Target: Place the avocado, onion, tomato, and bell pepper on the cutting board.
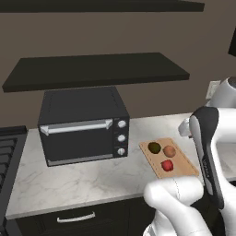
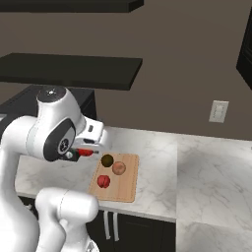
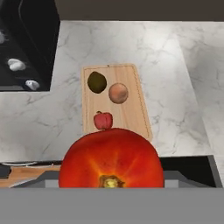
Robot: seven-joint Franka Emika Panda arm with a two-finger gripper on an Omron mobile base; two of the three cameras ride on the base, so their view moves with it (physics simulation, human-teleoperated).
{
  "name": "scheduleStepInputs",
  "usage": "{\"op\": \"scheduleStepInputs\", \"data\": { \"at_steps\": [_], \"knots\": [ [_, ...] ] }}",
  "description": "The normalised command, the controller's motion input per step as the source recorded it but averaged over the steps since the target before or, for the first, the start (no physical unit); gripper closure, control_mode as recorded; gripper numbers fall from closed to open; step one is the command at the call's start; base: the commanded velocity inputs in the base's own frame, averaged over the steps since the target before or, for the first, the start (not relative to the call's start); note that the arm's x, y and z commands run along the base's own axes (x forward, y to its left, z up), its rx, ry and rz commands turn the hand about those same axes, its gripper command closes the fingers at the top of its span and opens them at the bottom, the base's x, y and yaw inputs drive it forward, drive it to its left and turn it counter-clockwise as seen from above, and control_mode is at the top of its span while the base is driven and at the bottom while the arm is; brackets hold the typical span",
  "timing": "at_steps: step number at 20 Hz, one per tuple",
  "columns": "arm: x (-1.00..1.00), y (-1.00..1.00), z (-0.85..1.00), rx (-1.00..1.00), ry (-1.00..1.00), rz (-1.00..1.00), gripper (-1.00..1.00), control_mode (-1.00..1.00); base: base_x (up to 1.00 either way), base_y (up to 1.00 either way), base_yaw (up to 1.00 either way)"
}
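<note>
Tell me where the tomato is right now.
The tomato is in the tool, held above the counter, off the left end of the board beside the avocado; it looms large in the hand view.

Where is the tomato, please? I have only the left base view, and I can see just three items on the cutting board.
Observer: The tomato is held in the jaws. It looms large at the bottom of the hand view.
Operator: Thank you. Is it over the cutting board?
Observer: It does not look so. In the right base view it is raised off the counter and sits to the left of the cutting board, about level with the avocado.
</note>
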Motion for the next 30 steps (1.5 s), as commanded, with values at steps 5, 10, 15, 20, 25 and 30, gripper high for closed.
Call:
{"op": "scheduleStepInputs", "data": {
  "at_steps": [5, 10, 15, 20, 25, 30],
  "knots": [
    [0.22, -0.46, -0.35, 0.0, 0.04, -0.04, 1.0, -1.0, 0.0, 0.0, 0.0],
    [0.11, -0.31, -0.21, 0.0, 0.01, -0.01, 1.0, -1.0, 0.0, 0.0, 0.0],
    [0.19, -0.11, -0.35, 0.01, 0.04, 0.0, 1.0, -1.0, 0.0, 0.0, 0.0],
    [0.26, -0.03, -0.38, 0.0, 0.07, 0.0, 1.0, -1.0, 0.0, 0.0, 0.0],
    [0.24, -0.01, -0.27, 0.03, 0.06, 0.0, 1.0, -1.0, 0.0, 0.0, 0.0],
    [0.15, -0.05, -0.23, 0.07, 0.01, 0.01, 1.0, -1.0, 0.0, 0.0, 0.0]
  ]
}}
